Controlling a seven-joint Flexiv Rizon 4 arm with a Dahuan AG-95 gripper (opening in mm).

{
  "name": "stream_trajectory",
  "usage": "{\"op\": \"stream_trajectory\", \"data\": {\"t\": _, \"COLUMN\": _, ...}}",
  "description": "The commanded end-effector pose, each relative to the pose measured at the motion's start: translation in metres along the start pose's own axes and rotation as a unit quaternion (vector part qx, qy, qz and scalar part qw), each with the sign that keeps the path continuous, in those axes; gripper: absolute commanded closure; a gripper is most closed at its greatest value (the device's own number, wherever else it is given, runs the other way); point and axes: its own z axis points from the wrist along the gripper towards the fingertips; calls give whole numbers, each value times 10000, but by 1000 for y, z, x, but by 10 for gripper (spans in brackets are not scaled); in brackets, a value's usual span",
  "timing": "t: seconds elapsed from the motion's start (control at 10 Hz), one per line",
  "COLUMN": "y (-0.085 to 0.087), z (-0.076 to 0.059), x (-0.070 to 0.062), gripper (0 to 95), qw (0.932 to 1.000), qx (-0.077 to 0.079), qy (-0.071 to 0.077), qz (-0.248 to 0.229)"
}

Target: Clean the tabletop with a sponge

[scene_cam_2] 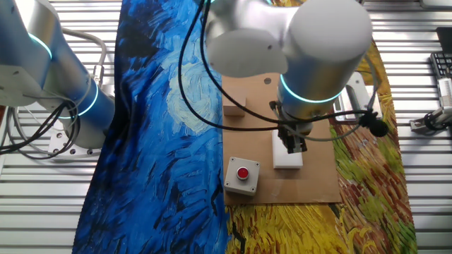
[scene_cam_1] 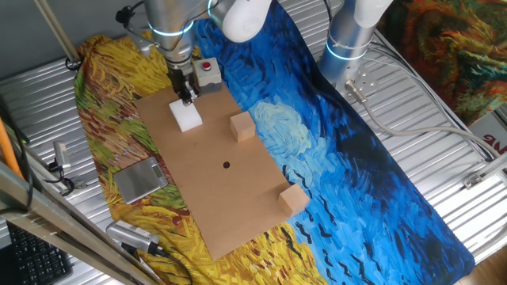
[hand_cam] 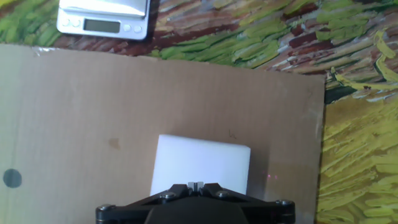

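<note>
The sponge [scene_cam_1: 187, 116] [scene_cam_2: 287, 156] [hand_cam: 202, 158] is a white foam block lying flat on the tan tabletop [scene_cam_1: 214, 182] [scene_cam_2: 318, 176] [hand_cam: 81, 112], near its far end. My gripper [scene_cam_1: 188, 96] [scene_cam_2: 293, 144] [hand_cam: 196, 185] hangs right over the sponge's far edge. Its two fingertips are pressed together with no gap, and nothing shows between them. I cannot tell whether the tips touch the foam. A small dark spot [scene_cam_1: 226, 165] [hand_cam: 11, 178] marks the board near its middle.
Two tan wooden cubes [scene_cam_1: 243, 127] [scene_cam_1: 292, 199] stand on the board. A grey scale [scene_cam_1: 139, 179] [hand_cam: 104, 17] lies on the painted cloth [scene_cam_1: 341, 158] beside it. A box with a red button [scene_cam_1: 207, 71] [scene_cam_2: 242, 175] sits at the board's far corner. A second arm's base [scene_cam_1: 348, 39] stands behind.
</note>
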Motion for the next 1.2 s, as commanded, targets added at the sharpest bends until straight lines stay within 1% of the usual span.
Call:
{"op": "stream_trajectory", "data": {"t": 0.1, "y": -1, "z": 3, "x": 1, "gripper": 950, "qw": 10000, "qx": 35, "qy": -48, "qz": -8}}
{"op": "stream_trajectory", "data": {"t": 0.2, "y": -2, "z": 6, "x": 0, "gripper": 950, "qw": 10000, "qx": 35, "qy": -40, "qz": -11}}
{"op": "stream_trajectory", "data": {"t": 0.5, "y": -2, "z": 8, "x": -1, "gripper": 950, "qw": 9999, "qx": 35, "qy": -43, "qz": -90}}
{"op": "stream_trajectory", "data": {"t": 0.6, "y": -2, "z": 9, "x": -1, "gripper": 950, "qw": 9997, "qx": 22, "qy": -43, "qz": -229}}
{"op": "stream_trajectory", "data": {"t": 0.7, "y": -2, "z": 9, "x": -1, "gripper": 950, "qw": 9989, "qx": 26, "qy": -32, "qz": -477}}
{"op": "stream_trajectory", "data": {"t": 0.8, "y": -2, "z": 9, "x": 0, "gripper": 950, "qw": 9963, "qx": 28, "qy": -16, "qz": -863}}
{"op": "stream_trajectory", "data": {"t": 0.9, "y": -2, "z": 9, "x": 0, "gripper": 950, "qw": 9922, "qx": 21, "qy": 9, "qz": -1250}}
{"op": "stream_trajectory", "data": {"t": 1.0, "y": -2, "z": 9, "x": 0, "gripper": 950, "qw": 9853, "qx": 17, "qy": 41, "qz": -1708}}
{"op": "stream_trajectory", "data": {"t": 1.1, "y": -2, "z": 9, "x": 0, "gripper": 950, "qw": 9765, "qx": 3, "qy": 39, "qz": -2155}}
{"op": "stream_trajectory", "data": {"t": 1.2, "y": -2, "z": 8, "x": 0, "gripper": 950, "qw": 9618, "qx": 8, "qy": 41, "qz": -2739}}
